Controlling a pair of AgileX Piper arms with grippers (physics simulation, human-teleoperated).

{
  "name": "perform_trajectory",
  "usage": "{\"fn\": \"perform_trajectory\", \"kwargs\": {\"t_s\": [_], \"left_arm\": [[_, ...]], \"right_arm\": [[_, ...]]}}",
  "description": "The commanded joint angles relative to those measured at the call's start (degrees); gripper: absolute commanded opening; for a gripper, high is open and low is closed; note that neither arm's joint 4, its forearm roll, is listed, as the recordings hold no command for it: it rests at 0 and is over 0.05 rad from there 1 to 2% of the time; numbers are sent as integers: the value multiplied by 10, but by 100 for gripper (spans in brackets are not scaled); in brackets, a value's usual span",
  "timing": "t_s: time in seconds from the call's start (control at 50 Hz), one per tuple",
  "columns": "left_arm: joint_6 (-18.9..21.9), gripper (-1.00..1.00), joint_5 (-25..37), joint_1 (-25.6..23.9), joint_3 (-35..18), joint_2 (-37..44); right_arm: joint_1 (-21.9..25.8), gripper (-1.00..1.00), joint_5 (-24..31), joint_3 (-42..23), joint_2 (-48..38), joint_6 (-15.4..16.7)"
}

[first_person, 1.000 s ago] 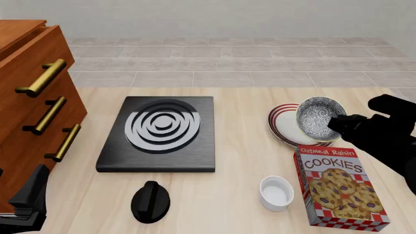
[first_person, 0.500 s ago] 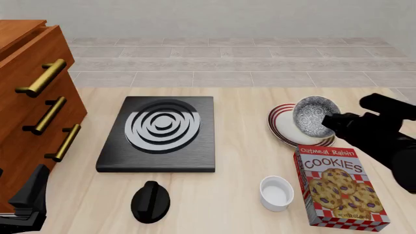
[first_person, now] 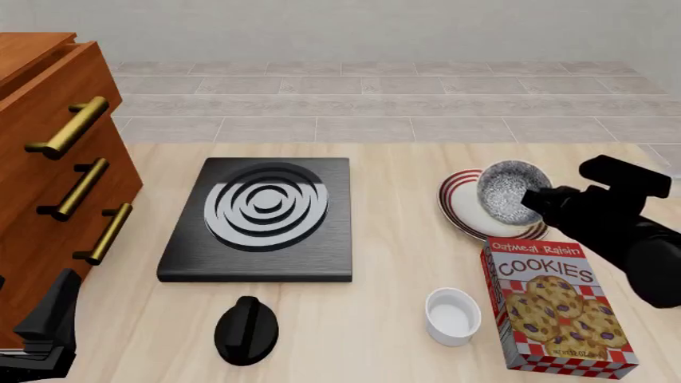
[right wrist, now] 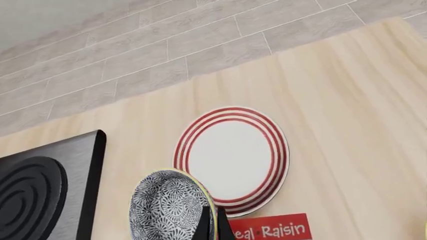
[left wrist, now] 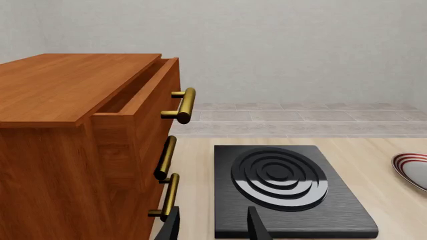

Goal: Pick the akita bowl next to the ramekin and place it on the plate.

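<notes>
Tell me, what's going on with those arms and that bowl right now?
Right gripper shut on the bowl, held tilted above the plate. Left gripper open, idle by the drawers. Cookie box sits close beside the plate.

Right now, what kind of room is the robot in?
Probably a pretend kitchen made in a computer. There is a black stove burner with its knob, a box of cookies, a plate and a wooden set of drawers.

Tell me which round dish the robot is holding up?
The speckled blue-grey bowl, pinched at its rim by the right gripper. The white ramekin and red-ringed plate sit on the table.
</notes>
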State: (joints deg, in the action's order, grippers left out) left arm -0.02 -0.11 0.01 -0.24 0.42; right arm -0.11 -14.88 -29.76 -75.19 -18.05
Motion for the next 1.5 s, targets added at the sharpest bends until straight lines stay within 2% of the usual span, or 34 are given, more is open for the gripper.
{"fn": "perform_trajectory", "kwargs": {"t_s": [0.02,1.5], "left_arm": [[0,100,0,0,0,0],[0,100,0,0,0,0]], "right_arm": [[-7,-100,-15,-3,-18,-2],[-19,-100,-79,-56,-152,2]]}}
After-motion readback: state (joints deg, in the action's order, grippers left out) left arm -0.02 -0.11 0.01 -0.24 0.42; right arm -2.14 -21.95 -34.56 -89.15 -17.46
